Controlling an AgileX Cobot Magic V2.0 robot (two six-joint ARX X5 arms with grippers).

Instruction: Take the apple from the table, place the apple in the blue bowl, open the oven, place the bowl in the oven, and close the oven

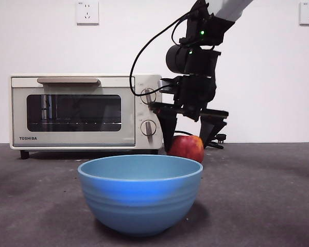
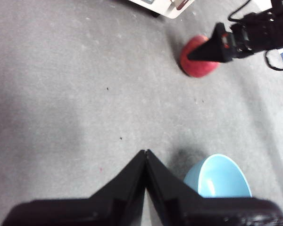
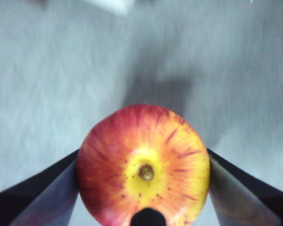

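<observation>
The red and yellow apple [image 1: 188, 146] rests low on the dark table [image 1: 257, 195], just behind the blue bowl [image 1: 139, 195] and right of the cream oven [image 1: 74, 110]. My right gripper [image 1: 188, 147] comes down from above, and its jaws press both sides of the apple [image 3: 144, 165]. The oven door is closed. My left gripper [image 2: 146, 151] is shut and empty, hovering high over the table near the bowl [image 2: 221, 176]. From there I see the apple [image 2: 194, 70] partly behind one black jaw of the right arm [image 2: 259, 33].
The oven's black cord lies on the table behind the apple. A corner of the oven [image 2: 165, 5] lies close to the apple. Wall sockets sit high on the white back wall. Bare table spreads to the right of the bowl and left of the apple.
</observation>
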